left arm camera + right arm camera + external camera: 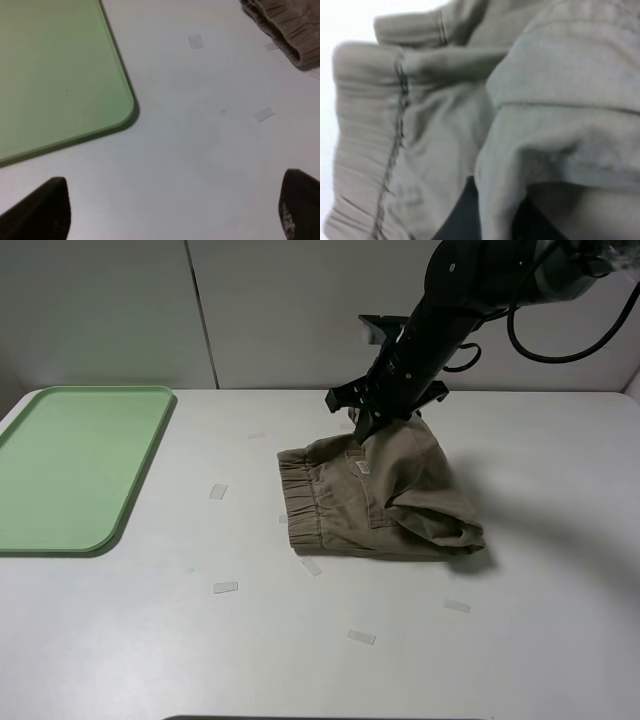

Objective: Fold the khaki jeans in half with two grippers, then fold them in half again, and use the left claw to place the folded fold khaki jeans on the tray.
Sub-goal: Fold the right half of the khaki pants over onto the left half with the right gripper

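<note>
The tray (70, 470) lies at the left of the surface (200, 640). Beside its corner the left tool (170, 210) hangs wide open, holding nothing. At mid-surface the khaki jeans (395, 505) lie bunched, their far edge pinched in the closed right tool (385, 418).

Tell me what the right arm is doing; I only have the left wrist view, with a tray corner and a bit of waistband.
Observer: The right fingers are shut on the jeans, pinching cloth at their far edge.
Operator: Is that cloth off the table?
Observer: Yes, the pinched part is pulled up into a peak, and the rest lies on the table.
Operator: Anything on the tray beyond my corner?
Observer: No, the tray holds nothing as far as the high view shows.
</note>
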Controlling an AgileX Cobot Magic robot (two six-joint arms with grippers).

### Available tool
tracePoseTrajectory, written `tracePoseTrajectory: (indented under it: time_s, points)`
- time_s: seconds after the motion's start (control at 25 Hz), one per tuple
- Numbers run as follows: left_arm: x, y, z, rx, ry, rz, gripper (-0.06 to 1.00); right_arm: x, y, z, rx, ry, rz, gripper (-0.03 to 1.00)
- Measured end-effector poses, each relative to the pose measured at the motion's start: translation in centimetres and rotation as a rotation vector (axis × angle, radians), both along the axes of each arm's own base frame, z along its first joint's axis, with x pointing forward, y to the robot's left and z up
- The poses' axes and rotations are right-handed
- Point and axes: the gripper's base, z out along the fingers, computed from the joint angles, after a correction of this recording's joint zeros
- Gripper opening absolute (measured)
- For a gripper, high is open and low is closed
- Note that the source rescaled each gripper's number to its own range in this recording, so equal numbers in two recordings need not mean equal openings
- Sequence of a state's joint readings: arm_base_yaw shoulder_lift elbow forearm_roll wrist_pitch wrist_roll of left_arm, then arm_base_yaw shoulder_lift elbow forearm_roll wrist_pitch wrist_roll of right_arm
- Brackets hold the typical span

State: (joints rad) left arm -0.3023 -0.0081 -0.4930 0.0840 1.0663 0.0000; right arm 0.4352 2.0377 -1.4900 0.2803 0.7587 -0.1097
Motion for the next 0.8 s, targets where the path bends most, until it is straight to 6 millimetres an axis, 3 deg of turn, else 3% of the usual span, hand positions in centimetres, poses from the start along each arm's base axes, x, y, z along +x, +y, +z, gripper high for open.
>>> tracePoseTrajectory:
  time_s: [0.8]
  points:
    - [0.2, 0.7, 0.1, 0.07, -0.023, 0.049, 0.81, -1.3, 3.0, -0.7, 0.05, 0.025, 0.034, 0.04]
